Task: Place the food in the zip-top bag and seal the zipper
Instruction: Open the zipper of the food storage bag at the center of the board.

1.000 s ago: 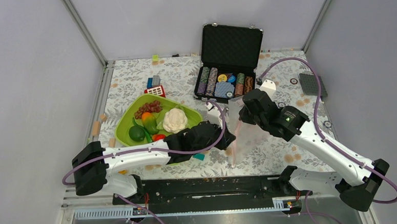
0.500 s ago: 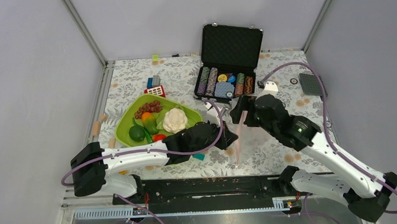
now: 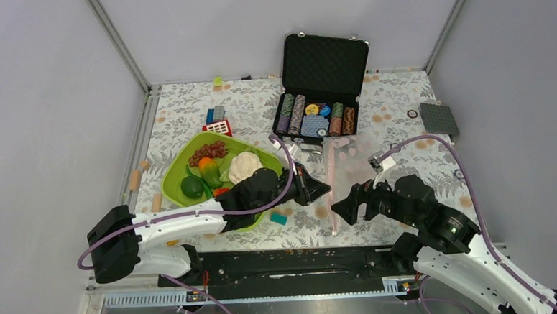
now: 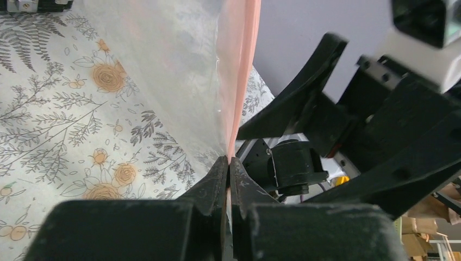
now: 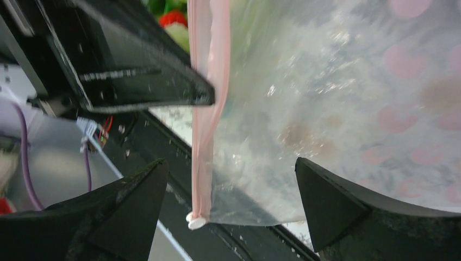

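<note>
Pink zipper (image 4: 239,81) pinched by closed left gripper (image 4: 228,163), right gripper (image 5: 231,169) spread wide and empty; likely mouth-opening step, next needs right grasping the zip-top bag (image 5: 337,98) at its opposite lip

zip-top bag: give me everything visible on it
The zip-top bag is clear, crinkly plastic. A pale pink zipper runs along its mouth, with a small white tab at the strip's end. It looks empty. The left tool is shut on the pink strip, holding that edge. The right tool is open, with the bag between its jaws but not gripped.
</note>
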`<state>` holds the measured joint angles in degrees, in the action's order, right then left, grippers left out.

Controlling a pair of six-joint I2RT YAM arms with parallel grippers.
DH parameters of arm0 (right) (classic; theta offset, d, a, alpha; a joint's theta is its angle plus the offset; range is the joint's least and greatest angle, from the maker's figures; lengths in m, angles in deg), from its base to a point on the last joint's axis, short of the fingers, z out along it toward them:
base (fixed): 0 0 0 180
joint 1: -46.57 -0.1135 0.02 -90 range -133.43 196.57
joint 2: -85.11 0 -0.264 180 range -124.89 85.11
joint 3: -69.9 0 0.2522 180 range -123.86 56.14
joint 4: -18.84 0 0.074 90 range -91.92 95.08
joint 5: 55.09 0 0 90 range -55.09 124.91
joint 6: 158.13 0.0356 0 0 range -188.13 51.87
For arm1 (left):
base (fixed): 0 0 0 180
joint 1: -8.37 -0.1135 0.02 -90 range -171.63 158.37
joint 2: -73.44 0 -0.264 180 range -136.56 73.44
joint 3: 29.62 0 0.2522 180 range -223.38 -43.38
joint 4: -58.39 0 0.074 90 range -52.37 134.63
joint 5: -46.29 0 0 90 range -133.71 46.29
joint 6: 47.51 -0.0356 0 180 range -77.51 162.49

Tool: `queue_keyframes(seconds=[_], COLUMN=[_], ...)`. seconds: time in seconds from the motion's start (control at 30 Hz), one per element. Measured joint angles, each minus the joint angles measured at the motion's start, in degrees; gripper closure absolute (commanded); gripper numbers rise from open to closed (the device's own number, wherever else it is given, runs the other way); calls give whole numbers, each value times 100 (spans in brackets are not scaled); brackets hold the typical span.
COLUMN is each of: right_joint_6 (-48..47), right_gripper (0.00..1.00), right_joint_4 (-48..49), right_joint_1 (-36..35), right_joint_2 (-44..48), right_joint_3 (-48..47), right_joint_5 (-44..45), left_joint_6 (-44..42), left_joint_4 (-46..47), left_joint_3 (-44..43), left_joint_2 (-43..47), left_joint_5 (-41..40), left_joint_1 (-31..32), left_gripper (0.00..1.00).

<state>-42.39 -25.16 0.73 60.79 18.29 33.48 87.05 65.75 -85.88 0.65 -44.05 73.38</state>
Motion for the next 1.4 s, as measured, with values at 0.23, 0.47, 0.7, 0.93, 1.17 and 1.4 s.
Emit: queue_keyframes(seconds=[0.23,0.47,0.7,0.93,1.17,1.4], right_joint_6=[-286,-433,-446,-162,232,444], right_gripper=[11,12,15,19,25,32], right_joint_4=[-319,-673,-804,-433,404,623], right_joint_1=[-2,-2,-2,-4,-7,-26], right_joint_2=[-271,-623,-662,-1003,-1095,-1117], right_joint_3=[94,74,72,96,326,404], right_joint_5=[-505,-323,-61,184,376,1172], left_joint_6=[83,83,122,492,966,1121], left_joint_4=[44,50,101,-116,-216,-260], left_joint_3=[-9,-22,-22,-125,-151,-151], left_joint_2=[-37,-87,-87,-164,-391,-404], left_joint_5=[61,92,120,-284,-555,-658], left_joint_1=[-2,-2,-2,-13,-13,-11], left_gripper=[100,100,100,100,100,100])
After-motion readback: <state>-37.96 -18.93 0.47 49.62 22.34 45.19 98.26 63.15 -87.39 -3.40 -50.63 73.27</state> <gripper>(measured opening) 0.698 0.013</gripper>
